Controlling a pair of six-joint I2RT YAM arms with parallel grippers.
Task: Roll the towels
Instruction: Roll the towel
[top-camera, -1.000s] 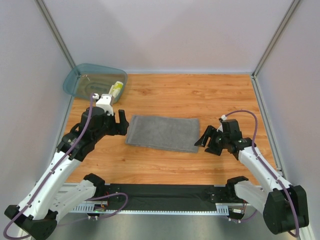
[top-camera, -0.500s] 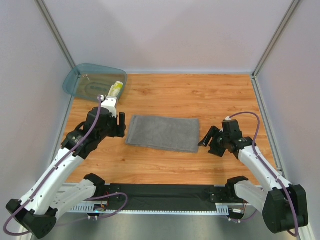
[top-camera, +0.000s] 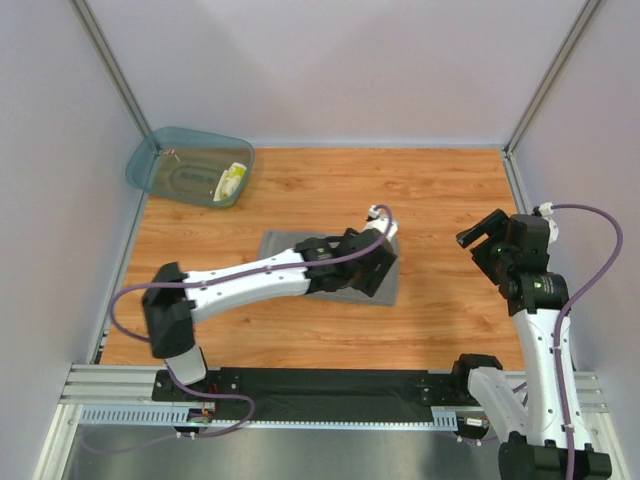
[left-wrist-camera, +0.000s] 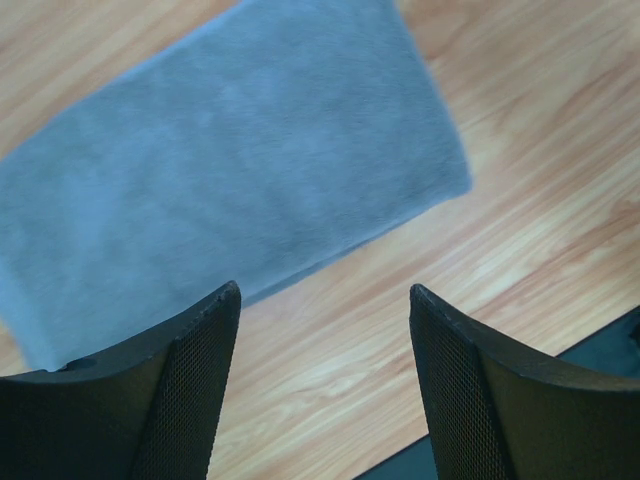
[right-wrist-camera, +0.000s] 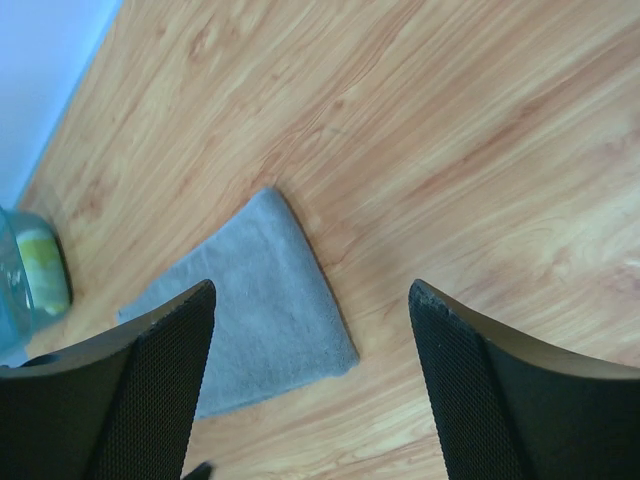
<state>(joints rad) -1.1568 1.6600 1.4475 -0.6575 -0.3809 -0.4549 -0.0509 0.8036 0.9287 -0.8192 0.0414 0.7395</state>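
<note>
Reaching right across the grey towel (top-camera: 283, 248), the left hand (left-wrist-camera: 322, 300) hangs over its right-hand short end, close to the near corner. Its fingers are spread wide with nothing between them, just the towel's edge and bare table (top-camera: 440, 200) in the gap. The towel lies flat and unrolled, its long axis running left to right.

The right hand (right-wrist-camera: 310, 290) is lifted well beyond that same short end. It is gaping and empty too, looking back down at the towel. So the left hand is clearly the nearer one.

My guess is that the roll starts at this short end and travels along the long axis toward the left end, so those fingers must drop onto the hem first. The yellow-and-white cloth (top-camera: 232, 180) sits in the teal tub (top-camera: 160, 160), well past the towel's left end, toward the back.
</note>
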